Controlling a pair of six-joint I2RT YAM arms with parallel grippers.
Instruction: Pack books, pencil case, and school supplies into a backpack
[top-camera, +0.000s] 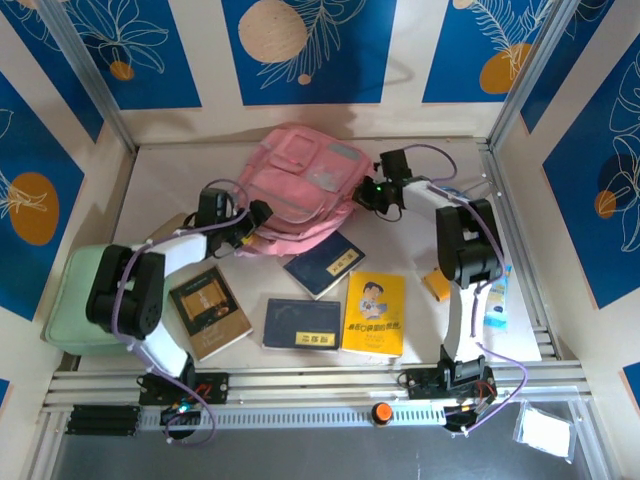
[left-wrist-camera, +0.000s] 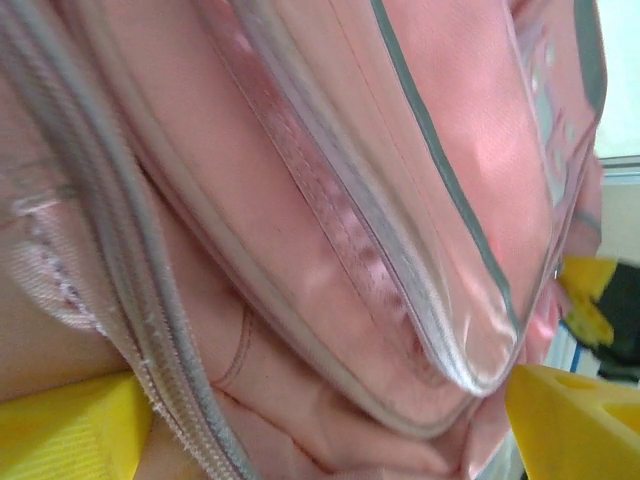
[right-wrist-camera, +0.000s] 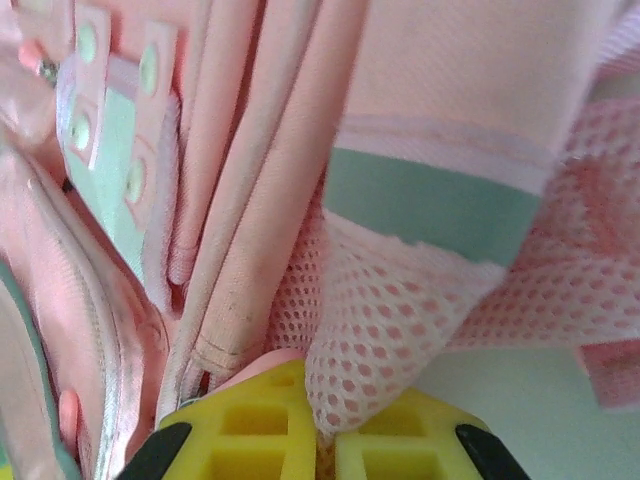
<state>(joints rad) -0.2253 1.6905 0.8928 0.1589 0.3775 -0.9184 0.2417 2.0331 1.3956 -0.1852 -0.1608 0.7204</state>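
Four books (top-camera: 302, 324) are lying on pale tabletop (top-camera: 160, 170), blue-patterned walls (top-camera: 310, 40) around; left end effector (left-wrist-camera: 320, 430) is gaping astride backpack (top-camera: 300, 185), right end effector (right-wrist-camera: 325, 440) is clamping its mesh (right-wrist-camera: 380, 330); wrist views are cropping the backpack.

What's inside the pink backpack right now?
The backpack is covered by its own pink fabric, so its inside cannot be seen. Four books lie outside it on the table.

Robot lab test cell: aluminium frame posts (top-camera: 85, 75), printed blue wall panels (top-camera: 350, 70), slotted base rail (top-camera: 320, 378).
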